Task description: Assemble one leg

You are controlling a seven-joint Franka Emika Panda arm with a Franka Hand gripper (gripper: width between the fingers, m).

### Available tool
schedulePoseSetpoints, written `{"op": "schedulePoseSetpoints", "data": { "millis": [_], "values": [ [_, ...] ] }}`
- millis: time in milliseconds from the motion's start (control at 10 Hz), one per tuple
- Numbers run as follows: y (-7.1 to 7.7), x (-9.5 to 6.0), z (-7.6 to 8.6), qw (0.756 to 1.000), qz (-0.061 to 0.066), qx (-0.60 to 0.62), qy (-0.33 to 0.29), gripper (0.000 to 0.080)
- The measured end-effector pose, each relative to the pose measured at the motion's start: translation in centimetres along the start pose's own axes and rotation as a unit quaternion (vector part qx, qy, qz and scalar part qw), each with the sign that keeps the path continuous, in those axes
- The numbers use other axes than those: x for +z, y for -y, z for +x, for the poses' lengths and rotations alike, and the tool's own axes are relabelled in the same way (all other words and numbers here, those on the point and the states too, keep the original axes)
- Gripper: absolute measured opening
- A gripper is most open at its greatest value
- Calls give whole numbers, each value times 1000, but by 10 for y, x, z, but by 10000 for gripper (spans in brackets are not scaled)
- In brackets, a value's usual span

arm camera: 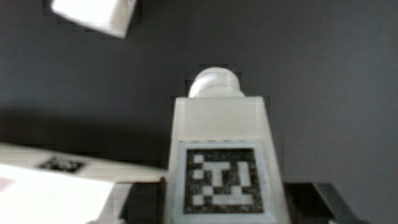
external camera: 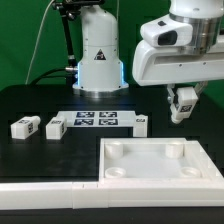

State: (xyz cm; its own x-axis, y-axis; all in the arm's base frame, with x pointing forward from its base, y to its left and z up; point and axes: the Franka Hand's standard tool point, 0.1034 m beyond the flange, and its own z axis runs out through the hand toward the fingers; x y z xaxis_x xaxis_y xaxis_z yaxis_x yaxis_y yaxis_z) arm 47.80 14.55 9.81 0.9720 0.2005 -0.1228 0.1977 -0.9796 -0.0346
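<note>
The gripper [external camera: 182, 102] has its jaws pinched shut on the leg [external camera: 184, 110], hanging it clear of the table [external camera: 40, 105] toward the edge on the exterior view's right, peg end down, likely lining up a corner socket of the white square piece [external camera: 150, 172] at its far right corner.

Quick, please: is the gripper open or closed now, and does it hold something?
The gripper is closed, holding the leg.

Leg [arm camera: 221, 135]: smooth wht plastic, matt. Table [external camera: 25, 100]: matt blk.
</note>
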Motion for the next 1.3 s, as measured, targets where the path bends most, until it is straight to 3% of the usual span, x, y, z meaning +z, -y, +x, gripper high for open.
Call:
{"op": "schedulePoseSetpoints", "data": {
  "millis": [100, 400, 600, 900, 1200, 1300],
  "values": [
    [-4, -8, 11, 1000, 2, -5, -2, 291],
    [-16, -29, 66, 999, 9, -3, -39, 291],
    [-18, -31, 93, 999, 12, -15, -30, 291],
    [-18, -29, 98, 999, 13, -15, -45, 291],
    [-25, -33, 112, 986, 8, -24, -164, 291],
    [-28, -31, 114, 987, 7, -28, -161, 291]
  ]
}}
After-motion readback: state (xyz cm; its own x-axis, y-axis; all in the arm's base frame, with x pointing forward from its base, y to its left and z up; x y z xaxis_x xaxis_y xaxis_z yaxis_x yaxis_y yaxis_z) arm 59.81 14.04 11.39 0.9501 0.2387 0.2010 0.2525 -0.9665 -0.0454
